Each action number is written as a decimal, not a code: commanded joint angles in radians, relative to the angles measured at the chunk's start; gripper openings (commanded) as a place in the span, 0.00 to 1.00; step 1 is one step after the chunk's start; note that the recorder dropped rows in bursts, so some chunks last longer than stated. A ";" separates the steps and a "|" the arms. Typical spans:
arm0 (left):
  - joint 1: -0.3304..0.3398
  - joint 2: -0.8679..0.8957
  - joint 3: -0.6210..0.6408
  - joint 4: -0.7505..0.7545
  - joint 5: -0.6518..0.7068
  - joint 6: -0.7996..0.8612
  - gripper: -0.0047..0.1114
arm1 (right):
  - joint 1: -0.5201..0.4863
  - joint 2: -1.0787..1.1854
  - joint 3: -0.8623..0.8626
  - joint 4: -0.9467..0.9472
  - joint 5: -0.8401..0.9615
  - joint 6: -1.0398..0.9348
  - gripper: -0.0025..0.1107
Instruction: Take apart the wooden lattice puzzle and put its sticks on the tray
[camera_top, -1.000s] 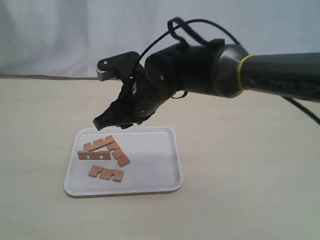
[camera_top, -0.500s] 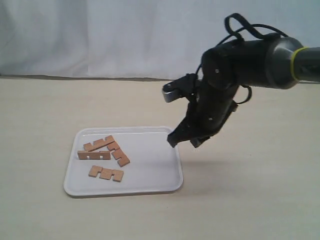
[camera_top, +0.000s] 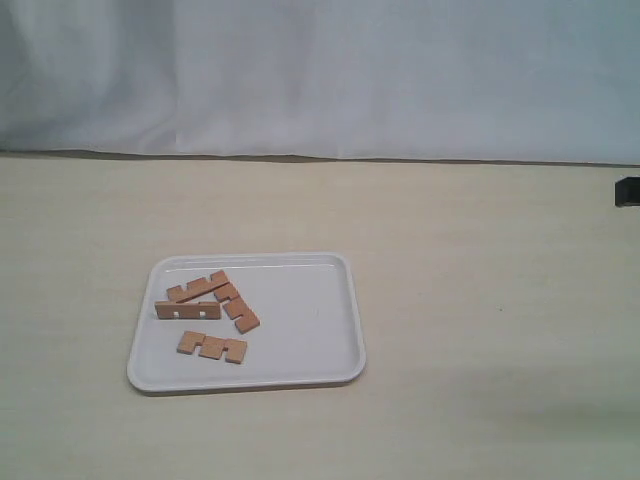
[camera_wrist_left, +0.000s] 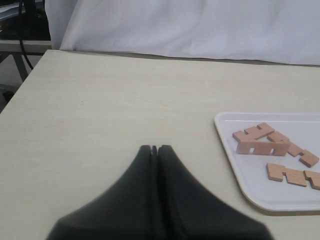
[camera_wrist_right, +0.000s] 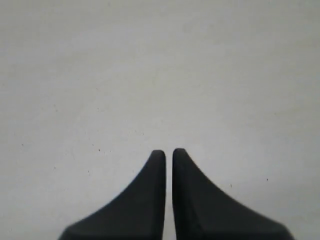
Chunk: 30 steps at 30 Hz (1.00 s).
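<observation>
The white tray (camera_top: 310, 320) lies left of the table's middle. Four loose wooden sticks rest on its left half: one (camera_top: 197, 288) leaning on another (camera_top: 188, 310), a third (camera_top: 236, 307) beside them, a fourth (camera_top: 212, 347) nearer the front. No assembled lattice shows. In the left wrist view the tray (camera_wrist_left: 255, 185) and sticks (camera_wrist_left: 260, 147) lie off to one side of my left gripper (camera_wrist_left: 155, 148), which is shut and empty over bare table. My right gripper (camera_wrist_right: 169, 151) is shut but for a thin slit, empty, over a plain pale surface.
A white cloth backdrop (camera_top: 320, 70) hangs behind the beige table (camera_top: 480, 300). Only a small black part of the right arm (camera_top: 627, 191) shows at the exterior view's right edge. The left wrist view shows the table's left edge (camera_wrist_left: 25, 80) and a stand beyond it.
The right arm has drawn back from above the tray, rightward and almost out of the exterior view. The four sticks and the tray have not moved.
</observation>
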 joint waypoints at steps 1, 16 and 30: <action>-0.002 -0.002 0.002 -0.003 -0.008 -0.005 0.04 | -0.003 -0.185 0.184 0.054 -0.228 0.032 0.06; -0.002 -0.002 0.002 -0.001 -0.005 -0.005 0.04 | -0.003 -0.814 0.534 0.078 -0.636 0.042 0.06; -0.002 -0.002 0.002 -0.001 -0.005 -0.005 0.04 | 0.219 -1.250 0.653 0.039 -0.792 -0.038 0.06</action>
